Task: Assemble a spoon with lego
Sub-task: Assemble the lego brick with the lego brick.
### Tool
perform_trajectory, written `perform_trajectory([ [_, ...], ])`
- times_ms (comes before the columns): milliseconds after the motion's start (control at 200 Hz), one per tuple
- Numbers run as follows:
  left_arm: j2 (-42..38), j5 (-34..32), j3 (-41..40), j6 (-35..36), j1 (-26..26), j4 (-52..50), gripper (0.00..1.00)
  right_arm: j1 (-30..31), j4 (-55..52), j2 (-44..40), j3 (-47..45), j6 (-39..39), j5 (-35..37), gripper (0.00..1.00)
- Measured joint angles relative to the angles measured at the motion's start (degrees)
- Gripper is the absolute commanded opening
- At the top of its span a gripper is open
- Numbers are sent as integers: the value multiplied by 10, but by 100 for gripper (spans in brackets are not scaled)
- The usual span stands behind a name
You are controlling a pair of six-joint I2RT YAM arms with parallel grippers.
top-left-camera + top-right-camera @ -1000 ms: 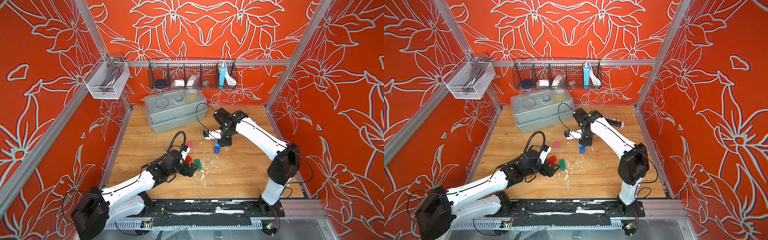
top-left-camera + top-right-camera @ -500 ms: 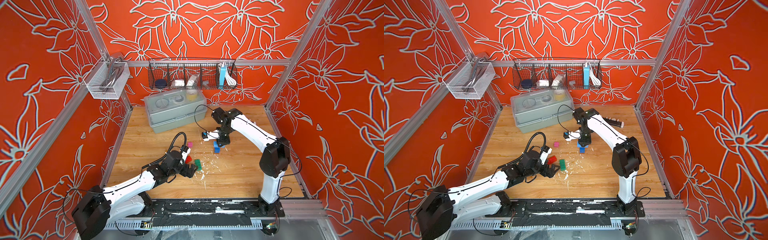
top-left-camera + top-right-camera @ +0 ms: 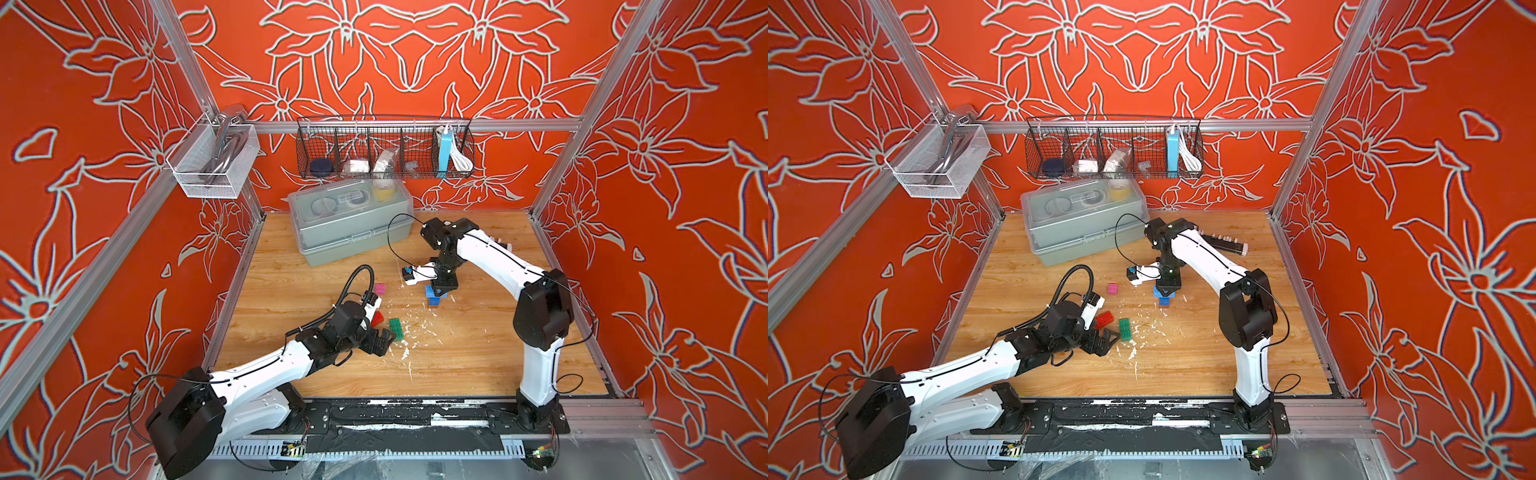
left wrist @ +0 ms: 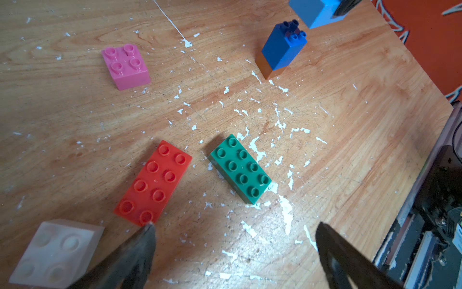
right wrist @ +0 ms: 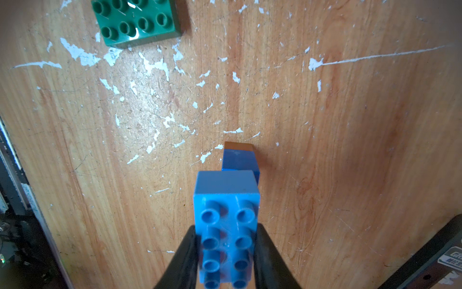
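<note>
My right gripper [image 5: 227,232] is shut on a light blue 2x4 lego brick [image 5: 226,212], studs facing the wrist camera. It hangs just above a small upright stack, a dark blue brick [image 5: 238,161] on a brown one [image 5: 237,145]. In the left wrist view the stack's [image 4: 282,50] top studs show bare, with the light blue brick [image 4: 315,11] off them. My left gripper [image 4: 235,225] is open close to loose bricks. One fingertip is at the end of the red brick [image 4: 153,182]. The green brick [image 4: 240,169], pink brick [image 4: 125,66] and white brick [image 4: 55,252] lie loose.
A grey lidded box [image 3: 349,224] stands at the back of the wooden floor, under a wire basket [image 3: 384,149] on the wall. A mesh basket [image 3: 214,162] hangs at the back left. A black strip [image 3: 1223,243] lies behind the right arm. White flakes litter the floor.
The right arm's elbow has swung inward while its gripper stayed over the blue-brown stack with the light blue brick. The left arm has not moved.
</note>
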Motion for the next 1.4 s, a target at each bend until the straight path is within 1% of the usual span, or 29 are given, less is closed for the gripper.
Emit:
perform_trajectory([
  [430, 0, -2, 0, 2, 0, 0, 98, 0, 26, 0, -30, 1, 7, 0],
  [1401, 2, -4, 0, 2, 0, 0, 98, -5, 39, 26, -29, 16, 19, 0],
])
